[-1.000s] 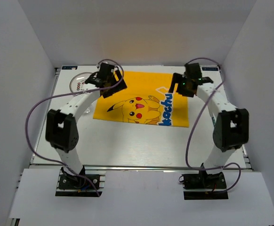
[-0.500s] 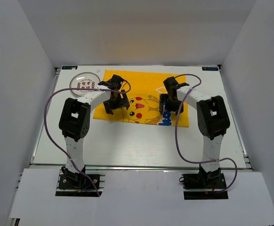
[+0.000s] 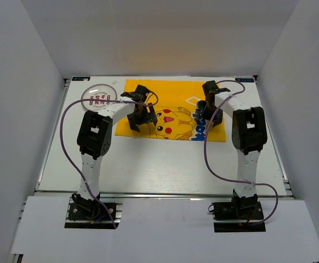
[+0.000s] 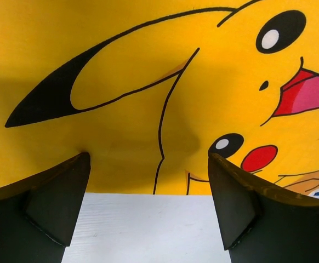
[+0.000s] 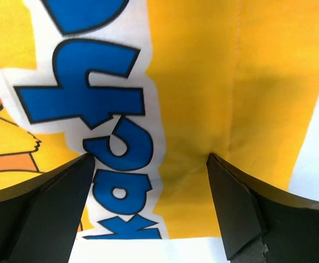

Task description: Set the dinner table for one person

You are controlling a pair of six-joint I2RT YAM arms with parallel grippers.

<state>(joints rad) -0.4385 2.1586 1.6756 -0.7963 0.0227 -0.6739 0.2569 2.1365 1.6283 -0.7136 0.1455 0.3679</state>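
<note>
- The left fingers (image 4: 50, 211) are released, spread wide with nothing between them. In the left wrist view their tips stand over the lower margin of the yellow cartoon mat (image 4: 148, 71), close to its near edge.
- Whether those tips touch the cloth cannot be told.
- Between and below them, at the bottom middle of that frame, a strip of the white bench (image 4: 143, 230) shows.
- The right fingers (image 5: 55, 213) are also released and empty. One tip is over the mat's blue lettering (image 5: 88, 104), the other over plain yellow.
- There the bench shows along the bottom edge and the right edge of the frame.
- From above, the mat lies in the upper middle of the bench.
- A clear round dish (image 3: 97, 97) sits at the upper left, near the mat's corner.
</note>
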